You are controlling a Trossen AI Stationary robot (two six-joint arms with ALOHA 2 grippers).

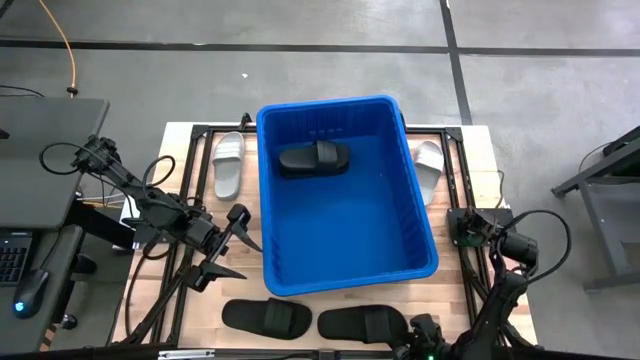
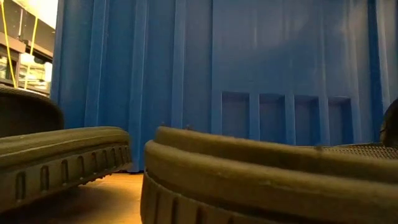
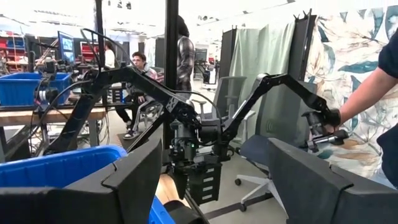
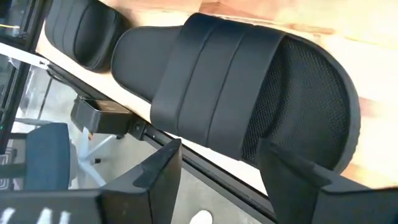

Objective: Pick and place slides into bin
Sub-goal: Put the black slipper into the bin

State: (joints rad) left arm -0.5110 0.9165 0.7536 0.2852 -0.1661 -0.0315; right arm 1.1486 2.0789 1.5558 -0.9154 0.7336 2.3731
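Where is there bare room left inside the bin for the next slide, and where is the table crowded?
Bin: one black slide lies at the far end; the floor nearer the arms is bare. Table: the near edge is crowded with two black slides and the right pincer open over one. White slides fill both side strips.

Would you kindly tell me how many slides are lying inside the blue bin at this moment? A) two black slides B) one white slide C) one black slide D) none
C: the high view shows a single black slide on the floor of the blue bin, while the other slides lie outside it on the table.
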